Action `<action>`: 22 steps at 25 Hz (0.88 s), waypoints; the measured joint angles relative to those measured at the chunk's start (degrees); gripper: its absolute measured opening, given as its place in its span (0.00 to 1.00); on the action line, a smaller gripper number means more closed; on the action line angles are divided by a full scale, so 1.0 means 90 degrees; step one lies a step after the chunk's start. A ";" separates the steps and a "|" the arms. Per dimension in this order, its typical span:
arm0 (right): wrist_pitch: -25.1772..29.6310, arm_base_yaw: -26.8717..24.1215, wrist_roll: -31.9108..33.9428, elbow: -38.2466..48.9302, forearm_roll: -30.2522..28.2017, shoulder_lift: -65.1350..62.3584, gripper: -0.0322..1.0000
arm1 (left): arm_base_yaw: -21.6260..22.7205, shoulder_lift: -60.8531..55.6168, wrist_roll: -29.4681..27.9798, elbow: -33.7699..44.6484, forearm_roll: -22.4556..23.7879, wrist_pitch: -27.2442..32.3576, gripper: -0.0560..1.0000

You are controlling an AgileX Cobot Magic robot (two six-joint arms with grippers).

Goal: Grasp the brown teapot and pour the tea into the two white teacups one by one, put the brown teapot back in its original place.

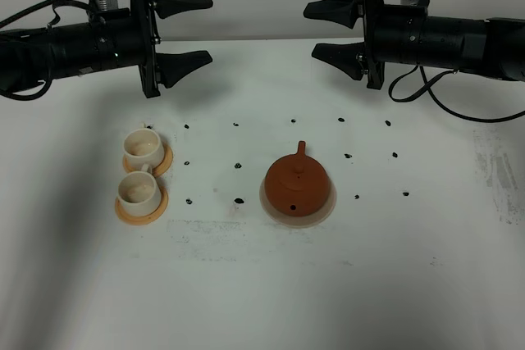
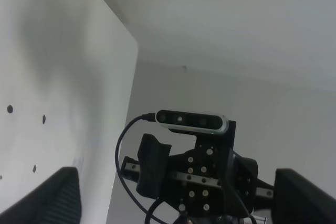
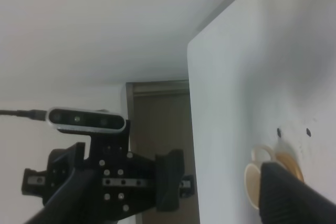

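Note:
The brown teapot (image 1: 297, 184) sits on the pale beige coaster (image 1: 326, 209) right of the table's middle, its spout pointing to the front. The two white teacups (image 1: 143, 149) (image 1: 138, 190) stand on orange saucers (image 1: 165, 161) at the left, one in front of the other. My left gripper (image 1: 209, 29) is open and empty, high above the table behind the cups. My right gripper (image 1: 311, 30) is open and empty, high behind the teapot, facing the left one. In the right wrist view one cup (image 3: 254, 184) shows partly behind a finger (image 3: 294, 195).
The white table (image 1: 262, 284) carries a grid of small black dots (image 1: 238, 166). Each wrist view looks across at the other arm's gripper and camera (image 2: 191, 120) (image 3: 86, 119). A wall stands behind the table.

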 joint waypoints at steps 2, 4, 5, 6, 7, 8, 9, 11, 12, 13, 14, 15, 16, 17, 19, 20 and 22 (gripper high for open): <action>0.0000 0.0000 -0.0052 0.0000 0.0000 0.0000 0.61 | 0.0000 0.0000 0.0032 0.0000 0.0000 -0.0035 0.72; 0.0000 0.0000 -0.0245 0.0000 -0.0006 0.0000 0.60 | 0.0000 0.0000 0.0153 0.0000 0.0000 -0.0047 0.72; -0.0014 0.0000 -0.0361 0.0000 -0.0030 0.0000 0.60 | 0.0000 0.0000 0.0282 0.0000 0.0000 -0.0055 0.72; -0.0034 0.0000 -0.0496 -0.0020 -0.0080 0.0000 0.59 | 0.0000 0.0000 0.0442 0.0000 0.0006 -0.0082 0.71; -0.0072 0.0000 -0.0604 -0.0075 -0.0182 0.0000 0.58 | 0.0000 0.0000 0.0589 0.0000 0.0006 -0.0105 0.70; -0.0123 -0.0001 -0.0670 -0.0148 -0.0377 0.0000 0.56 | 0.0000 0.0000 0.0697 0.0000 0.0012 -0.0163 0.69; -0.0171 -0.0008 -0.0697 -0.0261 -0.0639 0.0000 0.55 | 0.0000 -0.0010 0.0795 0.0000 0.0040 -0.0258 0.67; -0.0378 -0.0008 -0.0720 -0.0497 -0.1264 -0.0020 0.52 | 0.0000 -0.0075 0.0873 0.0000 0.0385 -0.0666 0.63; -0.0542 -0.0008 -0.0720 -0.0556 -0.1682 -0.0069 0.52 | 0.0000 -0.0145 0.0877 0.0000 0.0676 -0.0954 0.60; -0.0768 0.0000 -0.0720 -0.0581 -0.2032 -0.0160 0.51 | 0.0000 -0.0222 0.0877 0.0000 0.0952 -0.1201 0.57; -0.1014 0.0000 -0.0720 -0.0581 -0.2436 -0.0284 0.51 | 0.0000 -0.0341 0.0879 0.0000 0.1304 -0.1495 0.55; -0.1255 0.0000 -0.0713 -0.0581 -0.2834 -0.0428 0.51 | 0.0000 -0.0476 0.0879 0.0000 0.1672 -0.1775 0.52; -0.1454 0.0000 -0.0691 -0.0587 -0.3241 -0.0557 0.51 | -0.0006 -0.0616 0.0862 0.0000 0.2051 -0.1996 0.50; -0.1681 0.0016 -0.0653 -0.0587 -0.3599 -0.0717 0.50 | -0.0014 -0.0740 0.0807 0.0000 0.2399 -0.2238 0.48; -0.2053 0.0065 -0.0471 -0.0608 -0.4569 -0.1012 0.50 | -0.0081 -0.1026 0.0561 0.0000 0.3352 -0.2710 0.44; -0.2233 0.0104 -0.0292 -0.0627 -0.5013 -0.1114 0.50 | -0.0146 -0.1135 0.0351 0.0000 0.3790 -0.2868 0.42; -0.2501 0.0239 0.0239 -0.0636 -0.6105 -0.1321 0.50 | -0.0330 -0.1387 -0.0065 0.0013 0.4969 -0.3255 0.40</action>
